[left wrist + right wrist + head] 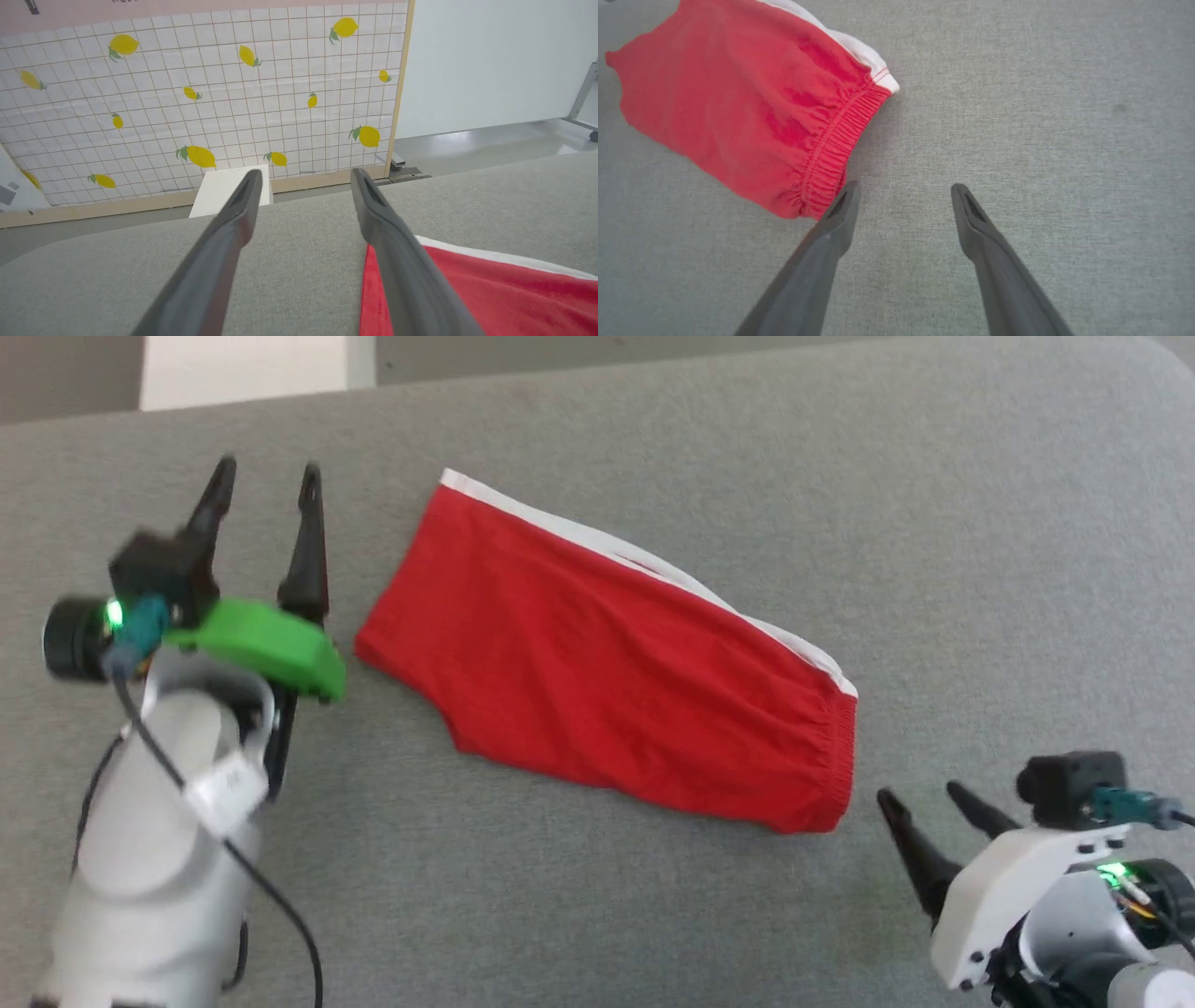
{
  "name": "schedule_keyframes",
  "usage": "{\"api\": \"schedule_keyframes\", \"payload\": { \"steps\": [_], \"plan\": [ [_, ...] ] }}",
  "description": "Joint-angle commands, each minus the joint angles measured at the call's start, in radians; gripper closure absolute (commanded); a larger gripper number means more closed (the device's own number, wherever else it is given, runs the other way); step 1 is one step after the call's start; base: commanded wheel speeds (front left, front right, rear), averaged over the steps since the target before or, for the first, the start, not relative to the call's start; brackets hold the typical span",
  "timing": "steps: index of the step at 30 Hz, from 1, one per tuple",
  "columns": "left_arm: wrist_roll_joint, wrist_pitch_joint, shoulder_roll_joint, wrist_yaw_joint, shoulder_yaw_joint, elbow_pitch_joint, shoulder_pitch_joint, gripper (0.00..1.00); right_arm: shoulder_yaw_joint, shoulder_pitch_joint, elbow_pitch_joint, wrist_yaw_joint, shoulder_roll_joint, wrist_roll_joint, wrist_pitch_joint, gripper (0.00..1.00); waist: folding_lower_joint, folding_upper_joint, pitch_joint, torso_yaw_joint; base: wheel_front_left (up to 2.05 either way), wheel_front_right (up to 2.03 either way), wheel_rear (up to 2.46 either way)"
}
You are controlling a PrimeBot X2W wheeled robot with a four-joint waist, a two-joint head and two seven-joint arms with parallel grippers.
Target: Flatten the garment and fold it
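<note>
Shorts (607,663) of bright red cloth lie flat and slanted on a grey padded surface (980,523) in the head view. A white stripe (635,555) runs along their far edge and the gathered waistband (840,756) forms their right end. The left gripper (268,467) stands just left of the shorts' leg hem, apart from the cloth, its two dark fingers spread and holding nothing. The right gripper (917,791) sits just right of the waistband's near corner, also spread wide and empty, fingers pointing toward the shorts. In the left wrist view, that arm's fingers stand wide apart over the grey surface. The red hem with its white edge lies beside and under the finger on that view's right, but finger and cloth do not touch. Beyond the shorts, past the surface's edge, stand a white block (219,189), a gridded panel printed with lemons (210,93) and a plain white wall (490,60). In the right wrist view, that arm's fingers are parted with bare grey surface between them. The waistband's corner lies just beside the fingertip on that view's left.
</note>
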Motion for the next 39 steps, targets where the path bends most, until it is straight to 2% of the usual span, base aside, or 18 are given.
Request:
{"api": "schedule_keyframes", "payload": {
  "steps": [1,5,9,15,22,23,25,33,36,39],
  "plan": [
    [0.021,-0.007,0.009,0.017,0.011,-0.058,0.061,0.00,0.006,0.006,-0.006,-0.002,0.002,-0.014,0.025,0.00,0.0000,0.0000,-0.057,0.057,0.00,0.00,0.00],
    [0.044,-0.007,0.000,0.056,0.036,-0.208,0.225,0.00,0.027,-0.017,0.038,-0.002,0.002,-0.028,0.090,0.00,0.0000,0.0000,-0.074,0.088,0.00,0.00,0.00],
    [0.035,-0.007,-0.024,0.082,0.058,-0.288,0.343,0.00,0.037,-0.077,0.126,-0.002,0.002,-0.032,0.119,0.00,0.0000,0.0000,-0.078,0.115,0.00,0.00,0.00],
    [0.027,-0.007,-0.051,0.090,0.066,-0.339,0.416,0.00,0.055,-0.173,0.280,-0.002,0.003,-0.071,0.132,0.00,0.0000,0.0000,-0.072,0.161,0.00,0.00,0.00],
    [0.024,-0.008,-0.066,0.080,0.066,-0.342,0.419,0.00,0.083,-0.236,0.415,-0.002,0.003,-0.100,0.146,0.00,0.0000,0.0000,-0.067,0.197,0.00,0.00,0.00],
    [0.023,-0.008,-0.067,0.077,0.066,-0.337,0.418,0.00,0.085,-0.241,0.430,-0.002,0.003,-0.098,0.148,0.53,0.0000,0.0000,-0.068,0.199,0.00,0.00,0.00],
    [0.023,-0.008,-0.067,0.071,0.063,-0.328,0.418,0.00,0.092,-0.249,0.445,-0.002,0.003,-0.095,0.141,1.00,0.0000,0.0000,-0.069,0.198,0.00,0.00,0.00],
    [-0.022,0.057,-0.078,0.033,0.043,-0.271,0.366,0.00,0.083,-0.265,0.424,-0.002,0.003,-0.052,0.085,1.00,0.0000,0.0000,-0.073,0.150,0.00,0.00,0.00],
    [-0.053,0.149,-0.090,0.017,0.030,-0.224,0.298,0.00,0.084,-0.275,0.407,-0.002,0.003,-0.038,0.068,1.00,0.0000,0.0000,-0.067,0.127,0.00,0.00,0.00],
    [-0.084,0.300,-0.103,0.006,0.006,-0.150,0.204,0.00,0.096,-0.284,0.391,-0.002,0.003,-0.034,0.057,1.00,0.0000,0.0000,-0.056,0.101,0.00,0.00,0.00]
  ]
}}
